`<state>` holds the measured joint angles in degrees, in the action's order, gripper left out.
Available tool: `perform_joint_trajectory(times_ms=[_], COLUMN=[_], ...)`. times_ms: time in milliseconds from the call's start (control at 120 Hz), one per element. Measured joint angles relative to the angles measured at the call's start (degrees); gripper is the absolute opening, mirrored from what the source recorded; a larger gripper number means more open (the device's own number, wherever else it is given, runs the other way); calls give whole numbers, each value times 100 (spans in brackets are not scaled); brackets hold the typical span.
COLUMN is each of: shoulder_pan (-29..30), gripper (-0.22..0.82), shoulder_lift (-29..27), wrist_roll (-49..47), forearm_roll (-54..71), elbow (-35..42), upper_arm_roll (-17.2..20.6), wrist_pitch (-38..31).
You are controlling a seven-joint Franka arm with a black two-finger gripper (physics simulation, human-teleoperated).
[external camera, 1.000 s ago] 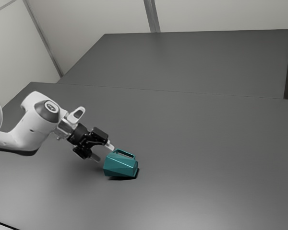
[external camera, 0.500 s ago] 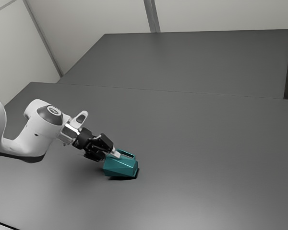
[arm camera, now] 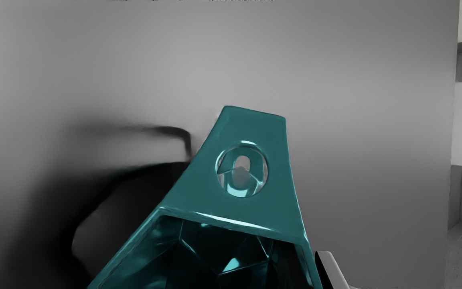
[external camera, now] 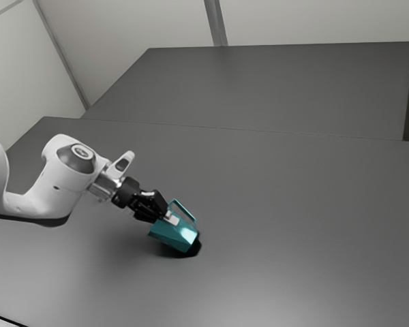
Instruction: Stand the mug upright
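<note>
Teal mug (external camera: 170, 236): since a half-second ago, tipped from its lie on the counter (external camera: 300, 204), base dipped towards four o'clock in the exterior view. Wall seemingly pinched by the fingers (external camera: 172, 219). Uprighting judged partly done; more tilt needed.

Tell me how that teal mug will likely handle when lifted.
The teal mug should be stiff, its faceted walls looking rigid. Its glossy surface may be slippery; tilted as it is, it could tip.
</note>
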<state>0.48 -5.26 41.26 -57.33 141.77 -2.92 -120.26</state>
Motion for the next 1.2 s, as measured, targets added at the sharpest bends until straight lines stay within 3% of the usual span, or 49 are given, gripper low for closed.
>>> perform_joint_trajectory(times_ms=[233, 433, 742, 1200], shoulder_pan=[-13, -10, -24, 34], gripper=[-14, -14, -16, -17], shoulder_lift=[-329, -289, -82, 656], wrist_roll=[3, -584, -1755, -3033], forearm_roll=[255, 2563, 4925, 5492], elbow=[-266, -1165, -1538, -1252], upper_arm_roll=[159, 182, 377, 413], wrist_pitch=[145, 149, 26, -770])
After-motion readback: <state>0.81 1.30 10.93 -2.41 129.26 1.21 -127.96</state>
